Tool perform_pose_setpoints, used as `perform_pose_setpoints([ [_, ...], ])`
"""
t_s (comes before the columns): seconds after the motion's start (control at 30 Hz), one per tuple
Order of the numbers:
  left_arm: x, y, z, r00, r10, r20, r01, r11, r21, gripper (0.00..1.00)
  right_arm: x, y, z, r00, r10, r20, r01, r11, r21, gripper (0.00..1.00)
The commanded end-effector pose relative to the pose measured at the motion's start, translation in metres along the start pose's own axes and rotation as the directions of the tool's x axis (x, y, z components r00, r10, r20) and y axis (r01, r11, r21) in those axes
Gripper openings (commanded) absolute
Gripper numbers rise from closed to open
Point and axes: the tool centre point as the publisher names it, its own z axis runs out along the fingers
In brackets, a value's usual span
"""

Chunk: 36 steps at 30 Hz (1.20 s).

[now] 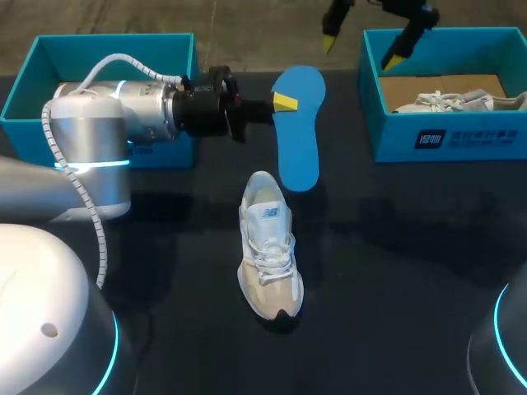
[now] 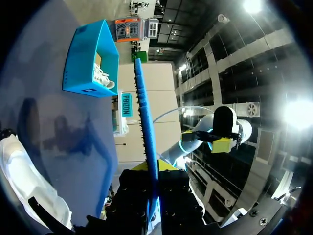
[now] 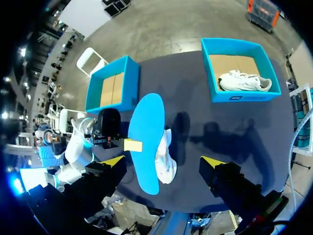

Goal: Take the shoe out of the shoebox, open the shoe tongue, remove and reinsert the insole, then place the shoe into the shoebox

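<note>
When lining up the reinsertion, look first to the insole: clamped near its far end by the left claw, up in the air between the two boxes, broad face up, long axis running from the tabletop's far edge toward its near edge. Find the shoe lying on the middle of the tabletop, just nearward of the insole's free end, collar toward the far edge and toe toward the near edge. Roughly in line with the insole, then, but set a little toward the left edge. Judge the left arm much the nearer to the shoe, so probably a tilt and a nearward push into the collar. Note the right claw, spread wide and empty, high over the far-left corner of the right box, well apart from the shoe, with nothing steadying it. Heel end or forefoot end in the grip: hard to tell. Inside of the collar and set of the tongue: in sight in the head view, the tongue lying in place. From the left wrist, only the insole's thin edge. Second shoe in the right box; left box partly hidden behind the left arm.
</note>
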Motion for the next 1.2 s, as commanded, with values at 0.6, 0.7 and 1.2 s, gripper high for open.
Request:
perform_pose_setpoints([
  [0.6, 0.004, -0.001, 0.002, 1.000, 0.007, 0.002, -0.007, 1.000, 0.005, 0.00, -0.050, -0.012, 0.018, 0.765, -0.002, -0.643, -0.028, 0.999, -0.037, 1.00],
  [0.7, 0.005, -0.002, 0.002, 1.000, 0.009, -0.001, -0.009, 1.000, 0.002, 0.00, -0.054, -0.013, 0.022, 0.721, -0.007, -0.693, -0.030, 0.999, -0.041, 1.00],
  [1.2, 0.008, -0.007, 0.006, 1.000, 0.027, -0.014, -0.027, 1.000, -0.008, 0.00, -0.069, -0.020, 0.047, 0.613, 0.015, -0.790, -0.043, 0.999, -0.015, 1.00],
])
